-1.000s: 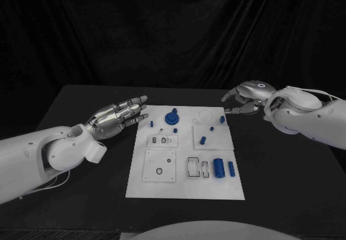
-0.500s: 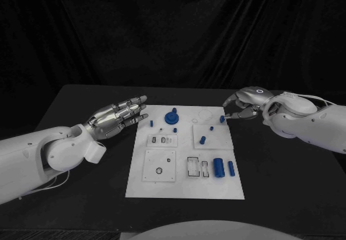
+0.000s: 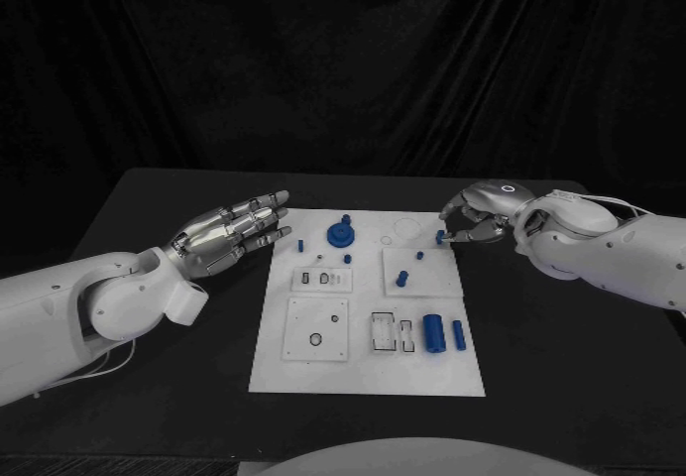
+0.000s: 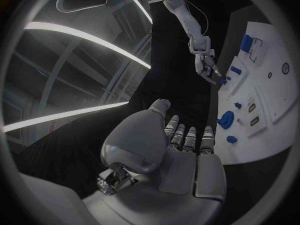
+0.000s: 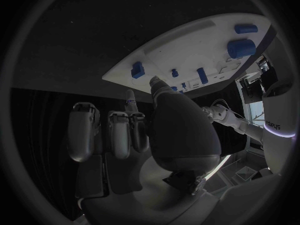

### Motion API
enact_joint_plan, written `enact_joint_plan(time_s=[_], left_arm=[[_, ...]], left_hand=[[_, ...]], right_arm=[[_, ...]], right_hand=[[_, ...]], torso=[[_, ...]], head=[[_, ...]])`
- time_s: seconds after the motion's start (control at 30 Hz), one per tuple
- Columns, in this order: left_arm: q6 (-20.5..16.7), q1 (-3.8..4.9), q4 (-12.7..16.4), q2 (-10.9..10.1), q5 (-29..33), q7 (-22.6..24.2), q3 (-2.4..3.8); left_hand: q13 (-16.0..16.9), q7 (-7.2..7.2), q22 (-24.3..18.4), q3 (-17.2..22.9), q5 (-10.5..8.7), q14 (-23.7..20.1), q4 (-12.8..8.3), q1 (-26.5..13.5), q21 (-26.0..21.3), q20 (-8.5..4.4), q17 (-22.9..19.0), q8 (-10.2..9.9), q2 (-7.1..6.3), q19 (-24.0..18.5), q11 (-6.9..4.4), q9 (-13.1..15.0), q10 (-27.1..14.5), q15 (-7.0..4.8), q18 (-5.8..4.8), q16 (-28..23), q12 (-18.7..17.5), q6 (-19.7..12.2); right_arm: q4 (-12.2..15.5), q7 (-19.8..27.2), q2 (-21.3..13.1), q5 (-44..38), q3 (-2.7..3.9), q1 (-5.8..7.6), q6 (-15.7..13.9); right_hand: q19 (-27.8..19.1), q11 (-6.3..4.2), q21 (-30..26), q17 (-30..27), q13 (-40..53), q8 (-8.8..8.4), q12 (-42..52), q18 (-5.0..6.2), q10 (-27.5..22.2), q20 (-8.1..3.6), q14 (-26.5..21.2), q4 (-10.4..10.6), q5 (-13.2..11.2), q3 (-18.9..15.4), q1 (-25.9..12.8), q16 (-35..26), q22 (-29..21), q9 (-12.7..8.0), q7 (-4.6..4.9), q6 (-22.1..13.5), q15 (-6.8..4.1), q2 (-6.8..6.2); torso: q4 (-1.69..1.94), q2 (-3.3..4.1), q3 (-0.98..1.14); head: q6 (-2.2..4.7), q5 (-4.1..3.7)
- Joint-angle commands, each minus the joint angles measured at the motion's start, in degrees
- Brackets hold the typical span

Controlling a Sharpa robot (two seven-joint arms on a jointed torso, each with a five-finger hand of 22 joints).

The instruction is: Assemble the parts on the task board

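The white task board [image 3: 365,342] lies in the middle of the black table. On it stand a blue round part with a peg [image 3: 340,234], a short blue peg [image 3: 403,279], a blue cylinder [image 3: 433,328] and a blue bar [image 3: 459,334]. A small blue piece [image 3: 439,237] sits at the board's far right edge. My right hand [image 3: 475,218] hovers just right of that piece, fingers curled toward it and holding nothing; in the right wrist view its thumb tip ends just short of the piece [image 5: 138,69]. My left hand [image 3: 229,234] floats flat and open beside the board's far left corner.
Bare black tabletop [image 3: 572,377] surrounds the board, and a dark curtain hangs behind the table. In the left wrist view the board [image 4: 275,100] lies beyond my left hand [image 4: 187,160], with the right hand [image 4: 206,67] at its far edge.
My right hand has moved down and inward, bringing its fingertips close to the small blue piece at the board's far right edge. The left hand has stayed put.
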Motion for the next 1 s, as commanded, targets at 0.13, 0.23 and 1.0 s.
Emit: enact_joint_plan(time_s=[0.13,0.23,1.0], left_arm=[[1.0,-0.09,0.2,0.0,0.1,0.8,0.05],[1.1,-0.1,0.1,0.1,0.1,0.7,0.05],[1.7,-0.16,0.0,0.2,0.1,0.5,0.05]], left_hand=[[0.1,0.5,0.1,0.4,0.31,0.1,-0.2,-0.4,0.0,0.37,0.1,0.2,-0.28,-0.2,0.49,0.0,-0.1,0.32,0.52,0.2,0.3,-0.2],[0.1,0.5,0.1,0.4,0.31,0.1,-0.2,-0.4,0.0,0.37,0.1,0.2,-0.28,-0.2,0.49,0.0,-0.1,0.32,0.52,0.2,0.3,-0.2],[0.1,0.66,0.1,0.5,0.28,0.1,-0.3,-0.5,0.0,0.42,0.1,0.2,-0.31,-0.1,0.71,0.0,-0.1,0.32,0.53,0.2,0.5,-0.3]], right_arm=[[-0.4,-2.1,0.4,-0.3,0.03,-0.38,-1.1],[-0.6,-2.4,0.5,-0.3,0.03,-0.6,-0.8],[-2.7,-2.8,2.1,-0.3,0.03,-1.89,-0.3]], right_hand=[[0.1,0.61,-0.3,15.1,15.1,0.32,0.2,0.42,6.0,0.42,6.0,-0.1,1.5,0.5,1.1,0.2,11.0,0.4,0.18,0.4,0.69,0.4],[0.1,0.66,-0.4,15.1,15.1,0.47,0.2,0.43,6.0,0.5,6.0,-0.2,2.8,0.8,1.8,0.2,11.0,0.7,0.22,0.6,0.75,0.69],[0.1,0.71,-0.7,15.1,15.1,0.81,0.2,0.47,6.0,0.56,6.0,-0.6,4.8,1.2,3.5,0.2,11.0,1.6,0.3,0.9,0.77,1.06]], torso=[[-0.01,-0.03,0.02],[0.0,-0.01,0.04],[0.01,0.01,0.04]], head=[[-0.04,0.03],[-0.03,-0.02],[-0.2,0.12]])
